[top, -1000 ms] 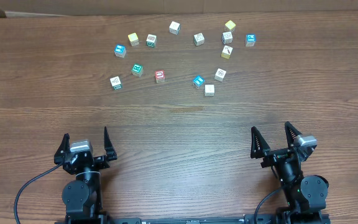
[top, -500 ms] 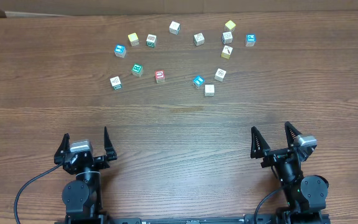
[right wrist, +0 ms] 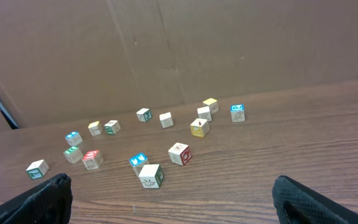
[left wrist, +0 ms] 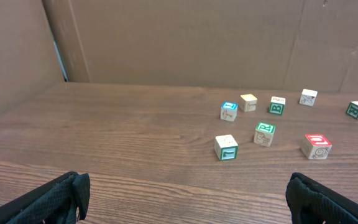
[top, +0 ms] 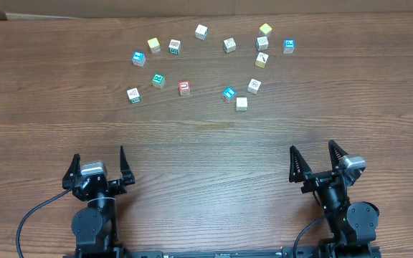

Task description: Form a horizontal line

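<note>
Currently no line exists. The entry records the opening step, with nothing gripped.

**Left pincer** (top: 99,153): jaws wide apart and empty, at the near edge of the table (top: 49,122).

**Right pincer** (top: 312,146): jaws likewise wide apart and empty.

**Line:** not formed. Its likely pieces lie loose, well ahead of the left pincer and a little to its right.
- The white-green cube (top: 133,94) is nearest.
- The teal cube (top: 158,79) is just beyond it.
- The red cube (top: 184,87) is further right.
- The yellow cube (top: 153,44) is farthest ahead.
- None of them touch.

**Other cubes:** scattered ahead of the right pincer and to its left. A white cube (top: 241,103) is the closest to it.

**Step in hand, as judged:** picking a first cube. The next move probably calls for the left pincer to reach forward and slightly right, then come down with its jaws astride one cube without nudging the neighbours. The cubes would then have to be set side by side, touching, in a left-to-right row.

**Views compared:**
- The overhead view alone shows both pincers, the whole scatter and the top colours.
- The left wrist view shows only the left group, from low down, with printed side faces and a cardboard wall (left wrist: 179,37) behind. Its own fingers show only as dark tips at the lower corners.
- The right wrist view takes in most of the cubes, small, and the same wall, which the overhead view hardly shows.
</note>
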